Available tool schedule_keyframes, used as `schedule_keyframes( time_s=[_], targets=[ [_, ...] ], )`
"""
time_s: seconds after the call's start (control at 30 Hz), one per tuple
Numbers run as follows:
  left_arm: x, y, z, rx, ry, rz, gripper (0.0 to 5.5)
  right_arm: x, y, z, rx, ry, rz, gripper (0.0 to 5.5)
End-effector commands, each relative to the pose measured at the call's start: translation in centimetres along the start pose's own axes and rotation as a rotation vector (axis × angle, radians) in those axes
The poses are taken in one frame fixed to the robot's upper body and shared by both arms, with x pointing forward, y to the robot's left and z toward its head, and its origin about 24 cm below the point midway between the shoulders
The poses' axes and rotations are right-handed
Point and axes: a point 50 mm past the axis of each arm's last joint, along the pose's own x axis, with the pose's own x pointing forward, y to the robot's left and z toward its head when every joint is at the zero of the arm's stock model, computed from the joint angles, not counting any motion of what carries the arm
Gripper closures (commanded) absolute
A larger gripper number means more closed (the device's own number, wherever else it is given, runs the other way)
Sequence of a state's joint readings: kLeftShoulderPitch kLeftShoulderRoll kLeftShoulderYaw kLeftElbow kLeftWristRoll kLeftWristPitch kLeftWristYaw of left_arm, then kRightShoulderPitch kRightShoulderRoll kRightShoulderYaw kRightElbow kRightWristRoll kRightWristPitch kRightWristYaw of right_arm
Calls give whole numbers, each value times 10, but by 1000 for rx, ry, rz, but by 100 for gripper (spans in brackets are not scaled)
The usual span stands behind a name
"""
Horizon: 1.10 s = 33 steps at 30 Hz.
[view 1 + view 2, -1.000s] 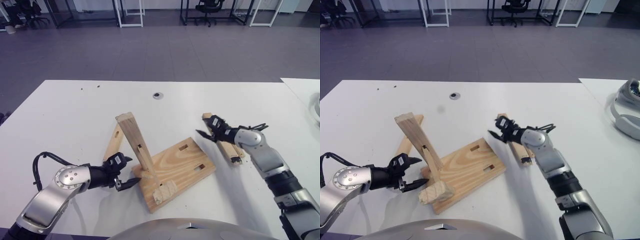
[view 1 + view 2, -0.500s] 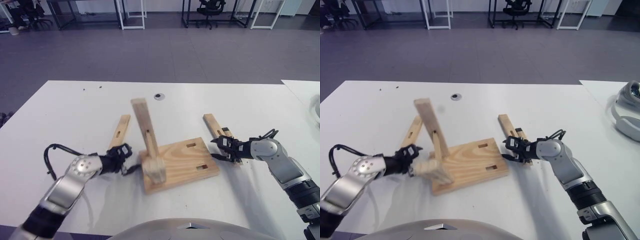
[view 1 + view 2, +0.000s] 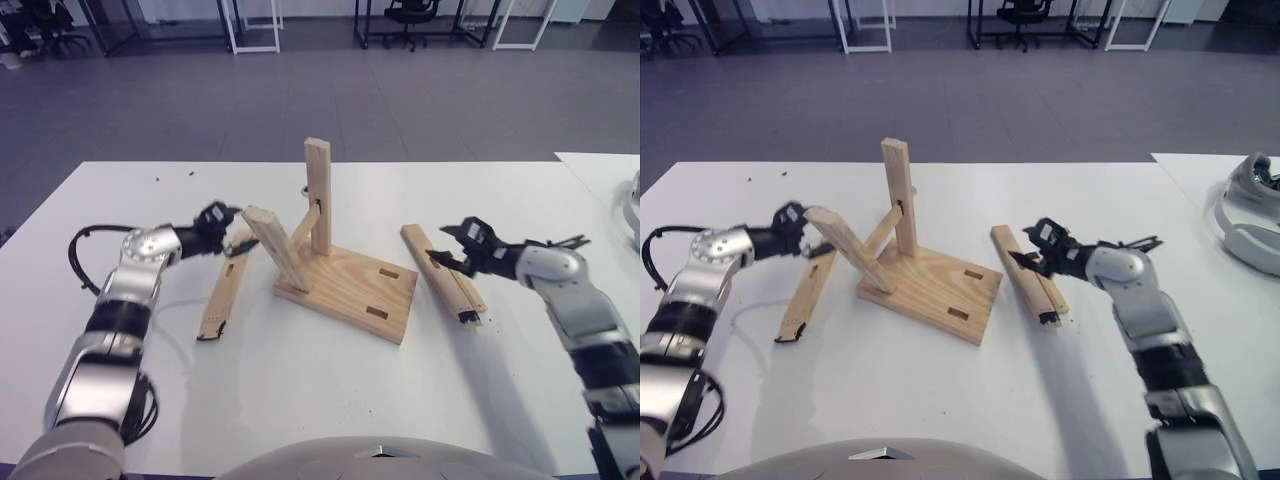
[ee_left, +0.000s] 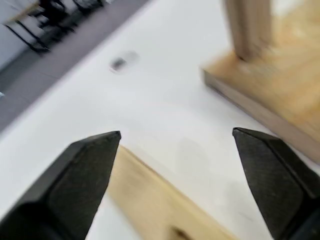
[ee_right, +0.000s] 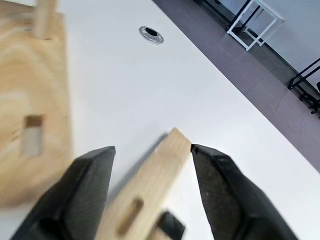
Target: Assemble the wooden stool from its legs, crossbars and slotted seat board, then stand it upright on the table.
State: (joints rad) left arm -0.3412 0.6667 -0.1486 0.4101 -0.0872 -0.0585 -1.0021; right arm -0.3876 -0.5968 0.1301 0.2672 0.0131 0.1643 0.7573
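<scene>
Left eye view, at the white table (image 3: 300,400): the slotted seat board (image 3: 345,292) lies flat between the two arms, with an upright leg (image 3: 319,195) standing in it. A tilted leg (image 3: 275,245) leans away from the upright one toward the left gripper (image 4: 176,133), and a short crossbar (image 3: 304,226) runs between the two.

The left gripper hangs released, its two fingers (image 4: 75,175) spread wide and holding nothing. The top end of the tilted leg is well above its fingertips, apart from them. A loose leg (image 3: 225,290) lies flat on the table beneath it. The near corner of the seat board sits ahead of the fingers.

The right gripper (image 5: 152,147) is likewise unclenched and empty. Its fingers (image 5: 85,195) straddle the end of a second loose leg (image 3: 445,285), which lies flat below them; whether they touch it cannot be told. The seat board lies just to that gripper's inner side, with two empty slots (image 3: 389,273) facing up. A round grommet (image 5: 151,34) is set in the tabletop farther ahead of it.
</scene>
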Motion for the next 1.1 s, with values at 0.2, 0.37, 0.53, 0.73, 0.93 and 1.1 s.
schedule_keyframes(
  time_s=[0.2, 0.37, 0.53, 0.73, 0.93, 1.1],
  targets=[
    [81, -34, 23, 299, 56, 6, 137, 60, 40, -14, -98, 24, 331, 269],
    [99, -11, 15, 210, 78, 236, 137, 38, 42, -11, -40, -50, 142, 269],
    [55, -22, 0, 92, 10, 338, 137, -53, -3, -15, 295, -102, -426, 269],
    [26, -65, 2, 213, 109, 162, 137, -71, 18, -63, 557, 18, -376, 269],
    [23, -99, 11, 260, 159, -30, 137, -66, 40, -80, 620, 112, -275, 269],
    [29, -103, 24, 238, 125, -30, 137, -61, 51, -78, 662, 92, -234, 269]
  ],
)
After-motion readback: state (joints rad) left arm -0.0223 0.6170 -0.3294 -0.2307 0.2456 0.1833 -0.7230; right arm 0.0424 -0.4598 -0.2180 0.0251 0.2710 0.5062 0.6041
